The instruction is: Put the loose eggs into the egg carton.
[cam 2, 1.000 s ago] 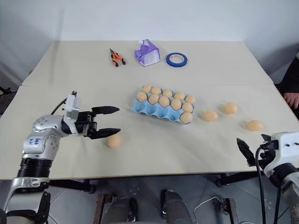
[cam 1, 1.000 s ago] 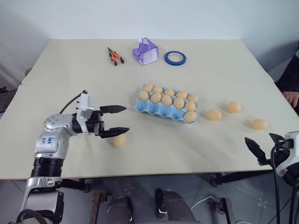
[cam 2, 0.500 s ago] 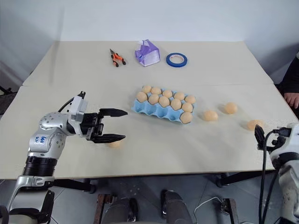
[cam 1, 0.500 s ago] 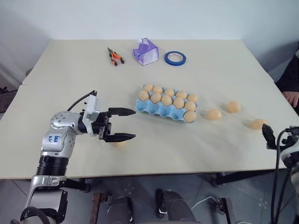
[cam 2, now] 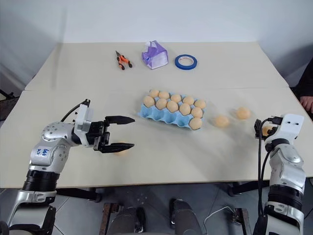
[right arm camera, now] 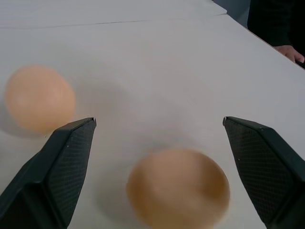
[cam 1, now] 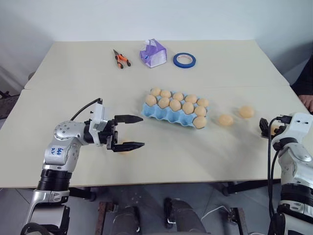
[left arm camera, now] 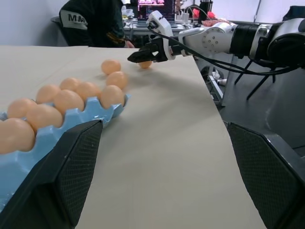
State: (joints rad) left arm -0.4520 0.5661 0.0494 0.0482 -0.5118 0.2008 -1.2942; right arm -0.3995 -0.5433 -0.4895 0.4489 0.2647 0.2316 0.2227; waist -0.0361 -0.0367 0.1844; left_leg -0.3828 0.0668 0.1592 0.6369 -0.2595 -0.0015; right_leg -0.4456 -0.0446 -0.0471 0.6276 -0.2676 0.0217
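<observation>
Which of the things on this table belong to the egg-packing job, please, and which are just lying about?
Belonging to the job:
- egg carton
- loose eggs: two right of the carton, one between the open fingers of the right pincer, one under the open left pincer

Just lying about:
- purple tissue packet
- blue tape roll
- orange-handled pliers

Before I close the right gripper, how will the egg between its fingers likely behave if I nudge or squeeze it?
The egg is smooth and oval on a flat bare table, so a nudge probably sends it rolling. Nothing blocks it toward the table edge. Its rounded matte shell could slip from the open right gripper if pinched off-centre; likely fragile.
</observation>
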